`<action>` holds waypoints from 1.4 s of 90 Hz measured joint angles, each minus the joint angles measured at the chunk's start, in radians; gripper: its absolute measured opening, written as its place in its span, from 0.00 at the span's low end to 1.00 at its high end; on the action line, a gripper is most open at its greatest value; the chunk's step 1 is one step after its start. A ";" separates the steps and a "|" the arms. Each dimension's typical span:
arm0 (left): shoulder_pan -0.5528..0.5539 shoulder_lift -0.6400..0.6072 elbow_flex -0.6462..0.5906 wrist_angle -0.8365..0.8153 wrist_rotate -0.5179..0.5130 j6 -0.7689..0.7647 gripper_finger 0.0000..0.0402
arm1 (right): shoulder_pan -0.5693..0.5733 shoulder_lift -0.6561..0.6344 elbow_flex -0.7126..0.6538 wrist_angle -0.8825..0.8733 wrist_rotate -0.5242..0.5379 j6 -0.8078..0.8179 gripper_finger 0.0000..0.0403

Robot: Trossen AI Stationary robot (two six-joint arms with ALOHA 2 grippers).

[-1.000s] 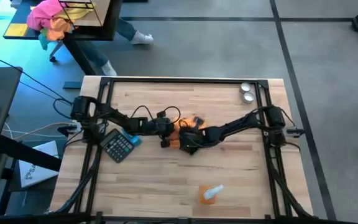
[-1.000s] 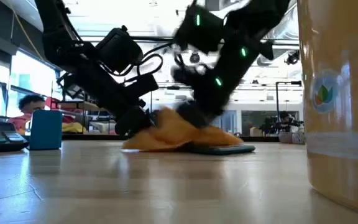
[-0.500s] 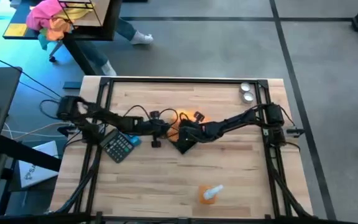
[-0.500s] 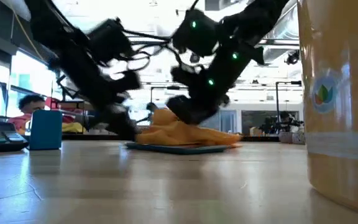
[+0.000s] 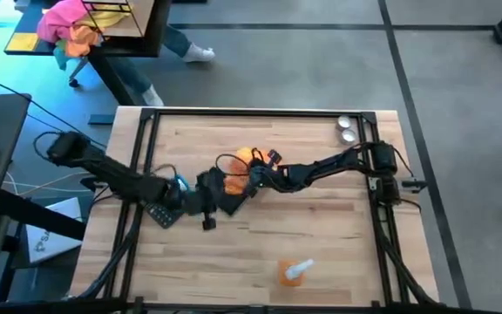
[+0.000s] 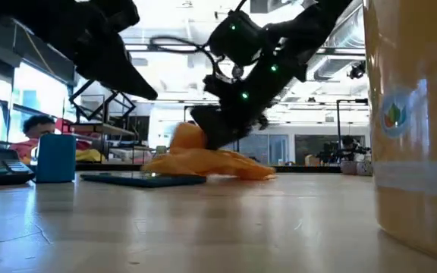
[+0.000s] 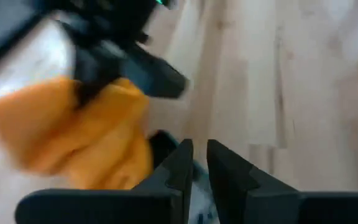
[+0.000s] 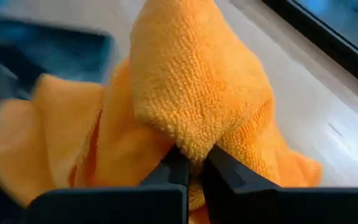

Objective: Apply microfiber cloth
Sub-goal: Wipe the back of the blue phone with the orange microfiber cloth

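— Across the bench (image 5: 321, 235), what is listed?

— Pale wood planks inside a dark frame. Near the far right corner, two small round metal items (image 5: 347, 130). At the near edge, a spray bottle (image 5: 294, 272) of orange liquid standing upright. Left of centre, a calculator (image 5: 157, 213) partly under the left arm, and beside it a small blue box (image 6: 56, 158). Grey floor with dark lines surrounds the bench; a side table at the far left carries a pink-and-orange fabric bundle (image 5: 70, 24), with a person's legs (image 5: 181, 45) beside it. The low view shows a bright glazed room behind.

— Microfiber cloth (image 5: 240, 172)?

— Bright orange, near the bench's middle. One fold is pinched and pulled up into a peak; the rest trails down onto the wood, its long axis running roughly left to right. A dark flat panel (image 6: 144, 179) lies on the bench just beside it.

— Right gripper (image 8: 191, 167)?

— Jaws closed tight on that raised fold.

— Left gripper (image 7: 194, 163)?

— Just left of the cloth, jaws nearly together with a narrow gap, nothing between them.
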 joint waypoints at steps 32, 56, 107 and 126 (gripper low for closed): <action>0.083 0.307 0.019 0.074 0.047 -0.135 0.08 | -0.006 -0.045 0.055 -0.086 0.118 -0.147 0.00; 0.213 0.423 0.148 0.187 0.232 0.126 0.08 | -0.031 -0.275 0.130 -0.468 0.178 -0.158 0.00; 0.039 0.554 0.295 0.077 0.040 -0.033 0.00 | -0.013 -0.049 -0.019 0.124 -0.443 -0.262 0.00; 0.046 0.604 0.300 0.105 0.101 -0.063 0.00 | -0.064 0.063 -0.017 0.270 -0.725 -0.276 0.00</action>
